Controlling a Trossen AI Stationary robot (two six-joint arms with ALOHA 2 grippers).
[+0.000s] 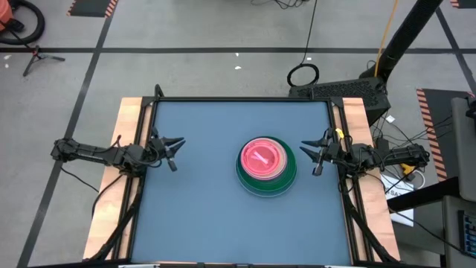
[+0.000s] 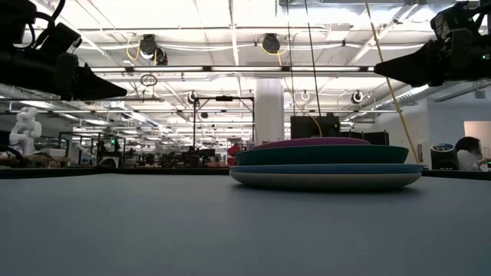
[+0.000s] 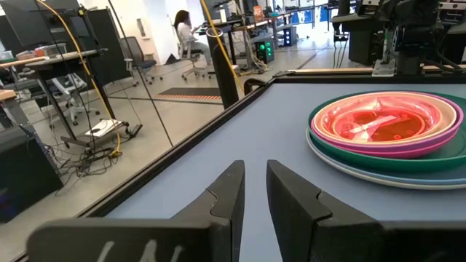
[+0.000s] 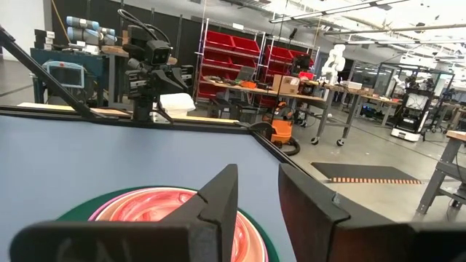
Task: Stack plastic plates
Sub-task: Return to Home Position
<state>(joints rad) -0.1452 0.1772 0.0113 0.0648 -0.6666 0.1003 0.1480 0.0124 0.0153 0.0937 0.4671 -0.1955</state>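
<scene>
The plastic plates stand in one stack right of the table's middle. A grey-white plate is at the bottom, with blue, dark green and purple plates above it and a translucent pink one on top. My left gripper hovers at the table's left side, well clear of the stack, with a narrow gap between its fingers. My right gripper hovers just right of the stack, empty, its fingers slightly apart.
The blue-grey table top lies bare around the stack, with wooden side strips along both edges. Beyond the table are workbenches, cables and a seated person.
</scene>
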